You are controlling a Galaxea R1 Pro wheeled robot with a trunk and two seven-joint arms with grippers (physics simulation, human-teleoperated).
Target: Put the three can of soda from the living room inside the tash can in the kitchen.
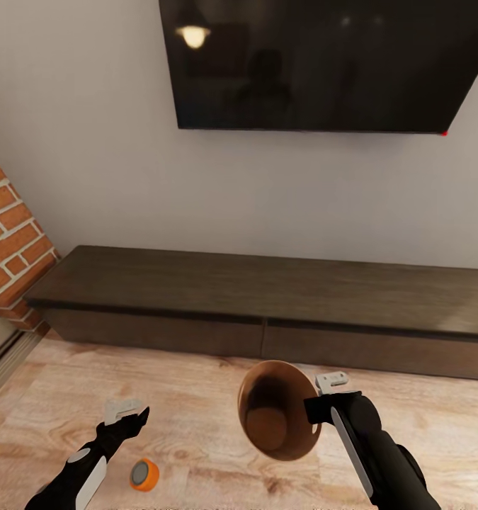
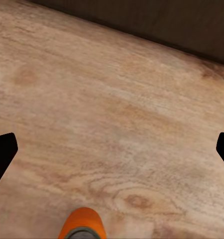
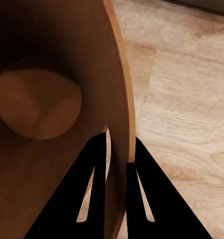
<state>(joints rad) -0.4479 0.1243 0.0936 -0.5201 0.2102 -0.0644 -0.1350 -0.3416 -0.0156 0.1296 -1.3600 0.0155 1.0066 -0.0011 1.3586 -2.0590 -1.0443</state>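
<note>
Copper-toned and round, the tash can (image 1: pixel 277 411) was held off the floor by the right tool (image 3: pixel 117 152), tipped so that its dark inside and flat bottom faced the head camera. In the right wrist view the two fingers (image 3: pixel 94 164) were clamped on the rim, one inside the wall and one outside. The can of soda (image 1: pixel 144 474), orange with a grey top, stood upright on the light wood floor (image 1: pixel 196 397) of the living room, just beside the left arm. The left tool (image 1: pixel 125 414) hung above the floor beyond that can with its fingers (image 2: pixel 2 149) wide apart and nothing between them. The dark low cabinet (image 1: pixel 267 297), the television (image 1: pixel 323 64) and the brick chimney (image 1: pixel 8 241) stood ahead.

The step in hand appeared to be collection of this first visible can. The next move would call for drawing the left tool back over the can, lowering it, and gripping across the body, since a standing cylinder may tip over when touched.
</note>
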